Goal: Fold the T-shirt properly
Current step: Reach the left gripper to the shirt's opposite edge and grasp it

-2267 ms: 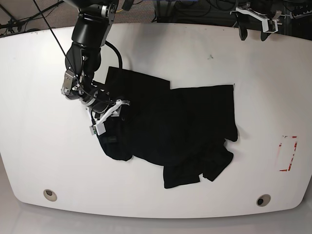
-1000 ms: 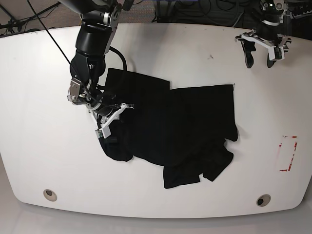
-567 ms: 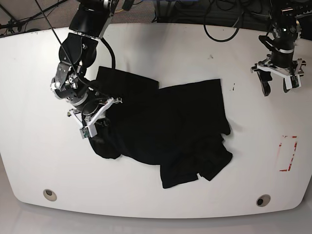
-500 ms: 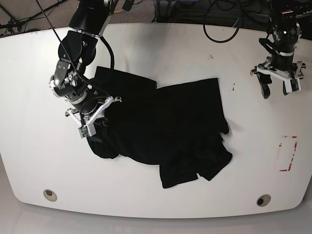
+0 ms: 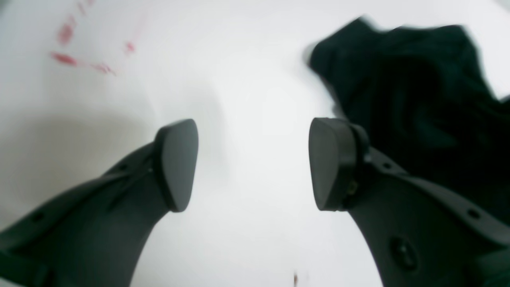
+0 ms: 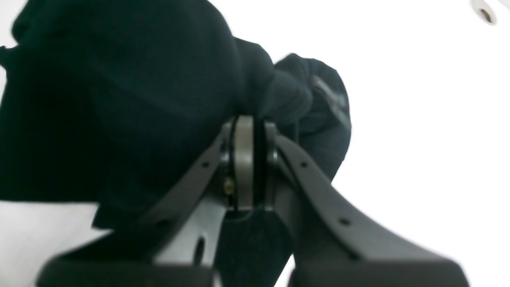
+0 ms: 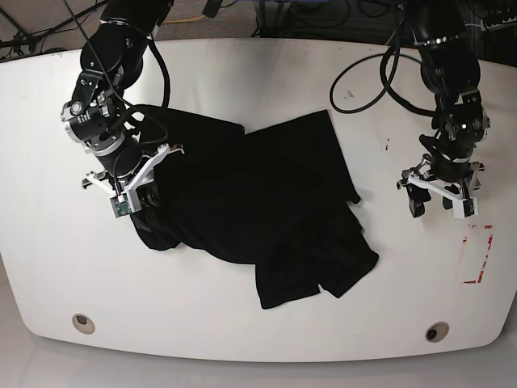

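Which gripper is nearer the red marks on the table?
Left. The left gripper hangs open just beside the red marks; the right gripper is across the table, shut on the T-shirt.

The T-shirt (image 7: 258,210) lies crumpled across the middle of the counter (image 7: 266,73), the right hand (image 7: 133,194) clamped on the shirt's edge at its left in the base view, the left hand (image 7: 436,202) over bare counter well to its right.
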Motion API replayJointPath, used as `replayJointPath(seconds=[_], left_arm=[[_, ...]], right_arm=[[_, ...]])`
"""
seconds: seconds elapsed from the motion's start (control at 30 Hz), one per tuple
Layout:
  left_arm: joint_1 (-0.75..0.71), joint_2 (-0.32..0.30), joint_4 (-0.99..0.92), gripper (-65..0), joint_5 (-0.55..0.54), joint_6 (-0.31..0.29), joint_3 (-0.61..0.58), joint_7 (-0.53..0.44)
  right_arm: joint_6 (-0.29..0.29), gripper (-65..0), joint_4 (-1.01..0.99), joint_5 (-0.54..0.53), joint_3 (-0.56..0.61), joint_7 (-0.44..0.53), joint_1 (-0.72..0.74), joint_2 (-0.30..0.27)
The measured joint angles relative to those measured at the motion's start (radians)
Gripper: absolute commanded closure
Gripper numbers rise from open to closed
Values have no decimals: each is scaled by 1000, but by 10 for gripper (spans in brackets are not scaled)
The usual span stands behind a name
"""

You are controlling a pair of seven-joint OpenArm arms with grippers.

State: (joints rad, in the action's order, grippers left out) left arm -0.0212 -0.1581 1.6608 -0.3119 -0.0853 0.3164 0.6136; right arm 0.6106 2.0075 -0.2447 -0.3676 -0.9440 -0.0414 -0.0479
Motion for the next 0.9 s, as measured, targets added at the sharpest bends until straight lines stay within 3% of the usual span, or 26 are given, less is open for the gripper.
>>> replayJointPath(seconds=[0.27, 0.43, 0.7, 0.9], left_arm=[[237, 32, -349, -407, -4, -18, -6, -9], [351, 58, -517, -406, -2, -129, -4, -20], [436, 109, -769, -406, -3, -137, -119, -169], [464, 142, -880, -400, -8, -140, -114, -319]], right_arm=[[0, 0, 0, 4, 2, 5, -1, -19], [0, 0, 0, 5, 3, 5, 0, -15], [0, 0, 0, 4, 0, 4, -1, -15], [0, 0, 0, 8, -4, 4, -5, -16]])
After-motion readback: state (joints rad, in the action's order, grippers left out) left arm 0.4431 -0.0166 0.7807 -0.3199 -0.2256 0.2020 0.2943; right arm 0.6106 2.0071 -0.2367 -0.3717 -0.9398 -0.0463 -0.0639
